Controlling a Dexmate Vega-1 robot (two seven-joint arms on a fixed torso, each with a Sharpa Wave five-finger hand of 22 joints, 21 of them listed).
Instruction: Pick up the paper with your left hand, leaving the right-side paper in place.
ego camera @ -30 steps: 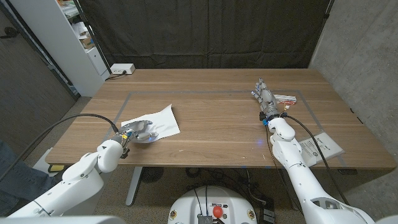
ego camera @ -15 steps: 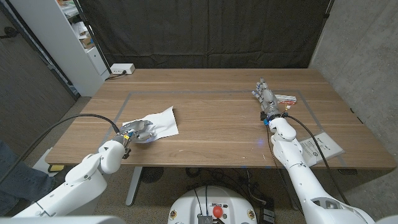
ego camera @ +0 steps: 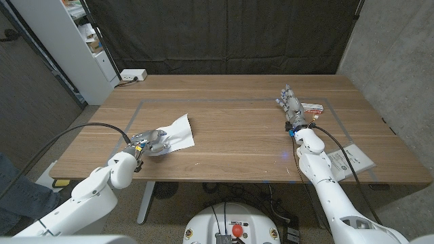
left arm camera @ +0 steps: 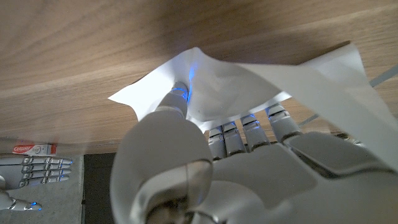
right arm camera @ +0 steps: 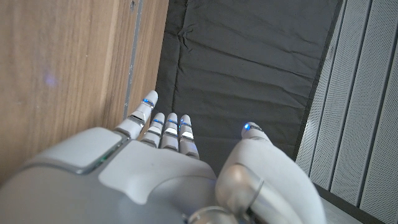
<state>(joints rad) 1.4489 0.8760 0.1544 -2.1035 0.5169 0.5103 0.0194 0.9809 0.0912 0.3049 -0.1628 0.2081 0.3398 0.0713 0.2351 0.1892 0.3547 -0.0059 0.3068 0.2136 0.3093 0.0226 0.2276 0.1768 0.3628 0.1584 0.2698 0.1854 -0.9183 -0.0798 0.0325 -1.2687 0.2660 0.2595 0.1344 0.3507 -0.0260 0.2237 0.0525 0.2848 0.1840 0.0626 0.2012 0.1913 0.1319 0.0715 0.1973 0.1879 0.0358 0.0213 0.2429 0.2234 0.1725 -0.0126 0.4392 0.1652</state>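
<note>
Paper (ego camera: 175, 131) on the desk's (ego camera: 230, 129) left half, near edge buckled up off the wood; far part looks down, so lift not finished. Left robot hand (ego camera: 150, 142) has fingers curled under and thumb over that edge, gripping the sheet. Right robot hand (ego camera: 290, 106) stands empty, fingers straight and together, far right. Right-side paper (ego camera: 350, 160) sits untouched near the desk's right edge.

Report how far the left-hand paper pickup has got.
Done: the left hand has reached the white sheet of paper and pinches its near edge, which buckles over the fingers in the left wrist view. Left: most of the sheet seems still on the wooden table, so lift it. The right hand holds nothing.
</note>
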